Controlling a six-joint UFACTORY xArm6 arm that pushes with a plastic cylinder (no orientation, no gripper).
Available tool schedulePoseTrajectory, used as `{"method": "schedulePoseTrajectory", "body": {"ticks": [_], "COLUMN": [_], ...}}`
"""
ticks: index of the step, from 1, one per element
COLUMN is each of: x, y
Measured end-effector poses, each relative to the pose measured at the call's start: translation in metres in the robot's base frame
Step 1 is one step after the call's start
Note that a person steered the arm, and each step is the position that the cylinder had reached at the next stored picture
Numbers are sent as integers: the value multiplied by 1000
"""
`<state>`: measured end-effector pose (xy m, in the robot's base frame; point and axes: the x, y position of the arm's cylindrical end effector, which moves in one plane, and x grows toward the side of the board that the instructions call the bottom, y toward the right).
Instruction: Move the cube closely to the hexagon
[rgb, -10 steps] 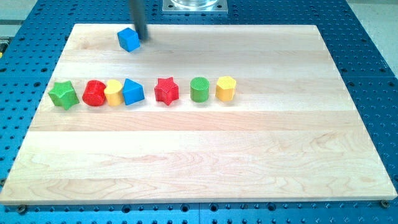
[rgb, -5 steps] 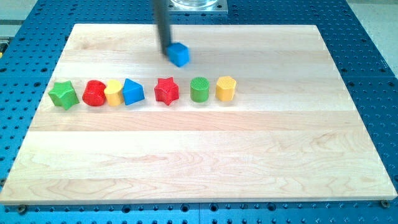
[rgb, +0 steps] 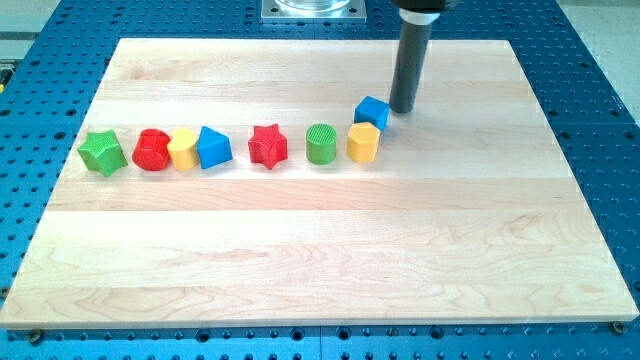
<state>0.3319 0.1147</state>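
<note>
The blue cube (rgb: 372, 112) sits right above the yellow hexagon (rgb: 363, 142), touching or almost touching its top edge. My tip (rgb: 402, 109) is just to the right of the cube, close beside it. The hexagon is the right end of a row of blocks across the board's upper middle.
The row runs from the view's left: green star (rgb: 102, 152), red cylinder (rgb: 152, 150), yellow block (rgb: 182, 149), blue block (rgb: 214, 148), red star (rgb: 267, 145), green cylinder (rgb: 321, 144). The wooden board (rgb: 320, 260) lies on a blue perforated table. A metal base (rgb: 312, 10) sits at the top.
The blue cube has slid from the board's upper left rightward and down to the yellow hexagon. My tip moved right with it, from the cube's left side to its right.
</note>
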Motion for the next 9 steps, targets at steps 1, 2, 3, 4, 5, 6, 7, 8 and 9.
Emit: {"method": "schedulePoseTrajectory", "body": {"ticks": [1,2,3,4,5,6,7,8,9], "x": [-8,-8,2,16,24,26,33,30,55], "y": [-36,-64,-77,-76,-42,-4,11,40,41]}}
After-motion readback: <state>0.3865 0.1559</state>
